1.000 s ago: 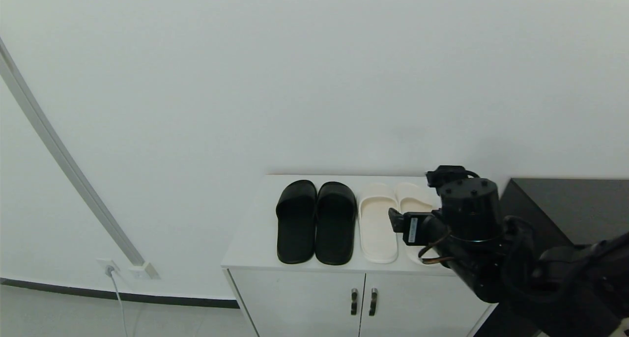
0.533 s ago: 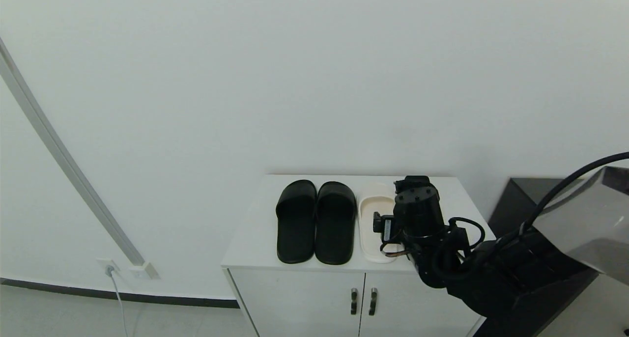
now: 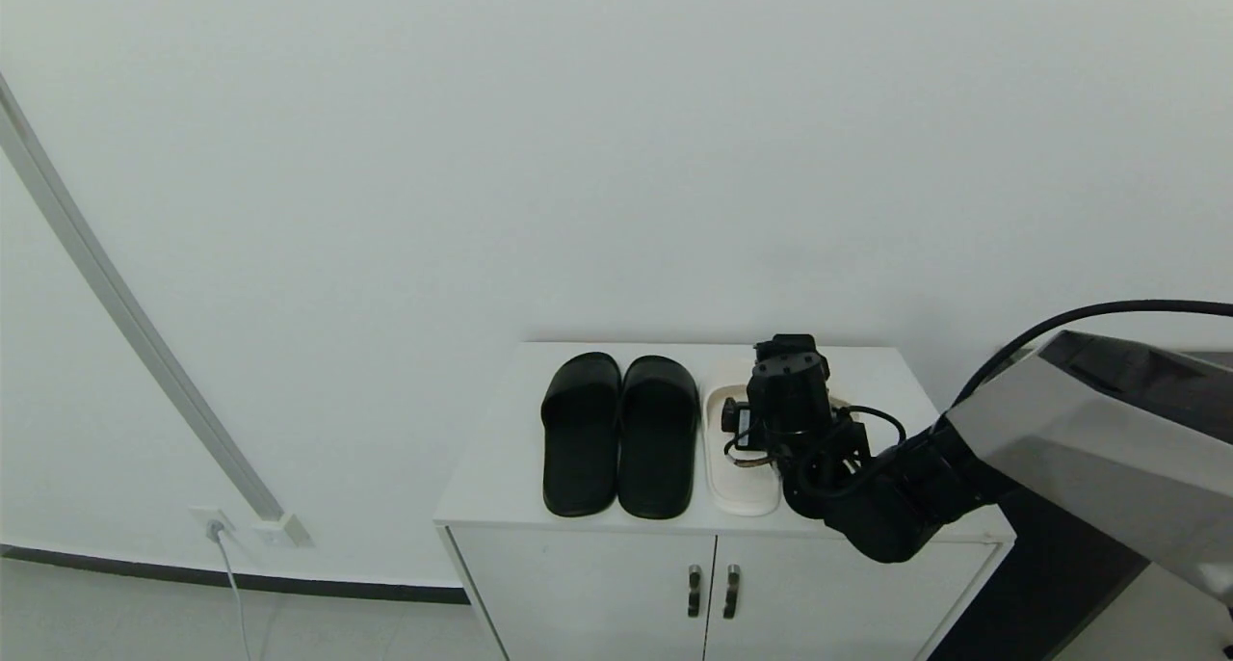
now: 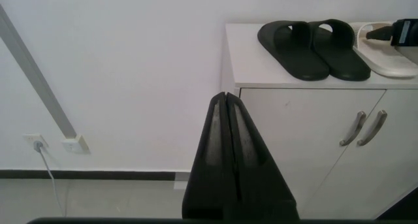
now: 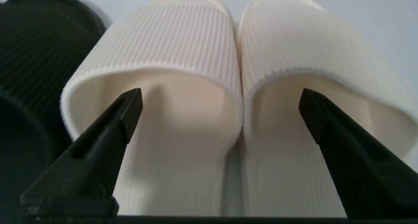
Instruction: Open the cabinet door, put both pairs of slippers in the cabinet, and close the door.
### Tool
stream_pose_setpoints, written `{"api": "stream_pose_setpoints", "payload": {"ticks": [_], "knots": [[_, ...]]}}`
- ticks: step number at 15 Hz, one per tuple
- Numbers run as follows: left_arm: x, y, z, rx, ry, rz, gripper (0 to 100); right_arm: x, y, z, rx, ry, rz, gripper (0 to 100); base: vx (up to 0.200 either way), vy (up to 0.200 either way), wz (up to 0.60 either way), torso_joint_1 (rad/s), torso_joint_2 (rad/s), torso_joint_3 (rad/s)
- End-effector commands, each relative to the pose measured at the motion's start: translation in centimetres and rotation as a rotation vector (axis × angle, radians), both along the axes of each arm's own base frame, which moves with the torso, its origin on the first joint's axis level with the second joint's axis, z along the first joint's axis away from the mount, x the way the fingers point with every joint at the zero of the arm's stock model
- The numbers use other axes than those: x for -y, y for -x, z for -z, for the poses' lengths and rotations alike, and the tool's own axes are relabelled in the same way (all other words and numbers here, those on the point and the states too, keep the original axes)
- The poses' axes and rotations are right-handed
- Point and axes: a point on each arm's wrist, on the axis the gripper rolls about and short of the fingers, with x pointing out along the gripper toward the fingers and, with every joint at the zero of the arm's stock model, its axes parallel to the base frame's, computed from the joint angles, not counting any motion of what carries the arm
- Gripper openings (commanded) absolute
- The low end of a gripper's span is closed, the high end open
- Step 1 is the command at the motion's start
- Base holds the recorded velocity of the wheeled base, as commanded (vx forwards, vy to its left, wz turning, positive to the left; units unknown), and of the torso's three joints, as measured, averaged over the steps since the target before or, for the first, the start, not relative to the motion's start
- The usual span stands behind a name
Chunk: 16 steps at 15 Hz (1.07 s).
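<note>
1. Cabinet (image 3: pixel 482 492) doors are shut, and both pairs sit on top, black slippers (image 3: pixel 619 436) just left of the white slippers (image 3: pixel 737 473).
2. Right gripper (image 5: pixel 219 100) hangs wide open right over the white pair.
3. Left gripper (image 4: pixel 226 100) is pressed closed, holding nothing.

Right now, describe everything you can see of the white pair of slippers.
The white slippers are cream slides with ribbed straps, seemingly soft foam. They lie flat, side by side and touching, toes toward the wall, on the cabinet top, right of the black pair. The open right gripper straddles the straps' adjoining inner sides; contact is unclear.
</note>
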Motion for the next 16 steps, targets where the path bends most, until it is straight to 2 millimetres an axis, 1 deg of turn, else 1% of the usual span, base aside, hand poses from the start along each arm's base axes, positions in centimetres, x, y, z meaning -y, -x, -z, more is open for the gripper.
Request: {"api": "stream_pose_setpoints", "payload": {"ticks": [1,2,3,10,12,13,15,16], "knots": [[0.0,0.0,0.0,-0.001,0.001,0.000,0,0.2,-0.8,0.6,-0.006,-0.003,-0.003,100,0.000,0.000,0.00,0.000,0.00,0.000],[0.0,0.0,0.0,-0.001,0.001,0.000,0,0.3,-0.9,0.6,-0.009,-0.007,-0.012,100,0.000,0.000,0.00,0.000,0.00,0.000],[0.0,0.0,0.0,-0.001,0.001,0.000,0,0.3,-0.9,0.6,-0.008,-0.008,-0.013,0,0.000,0.000,0.00,0.000,0.00,0.000],[0.0,0.0,0.0,-0.001,0.001,0.000,0,0.5,-0.8,0.5,-0.004,-0.009,-0.009,0,0.000,0.000,0.00,0.000,0.00,0.000],[0.0,0.0,0.0,-0.001,0.002,0.000,0,0.8,-0.6,-0.8,0.025,-0.008,-0.011,0,0.000,0.000,0.00,0.000,0.00,0.000],[0.0,0.0,0.0,-0.001,0.002,0.000,0,1.3,-0.3,-1.9,0.045,-0.006,-0.011,0,0.000,0.000,0.00,0.000,0.00,0.000],[0.0,0.0,0.0,-0.001,0.002,-0.002,0,2.6,1.3,-5.2,0.091,-0.020,-0.037,0,0.000,0.000,0.00,0.000,0.00,0.000],[0.0,0.0,0.0,-0.001,0.002,-0.002,0,3.4,2.6,-6.7,0.101,-0.034,-0.078,0,0.000,0.000,0.00,0.000,0.00,0.000]]}}
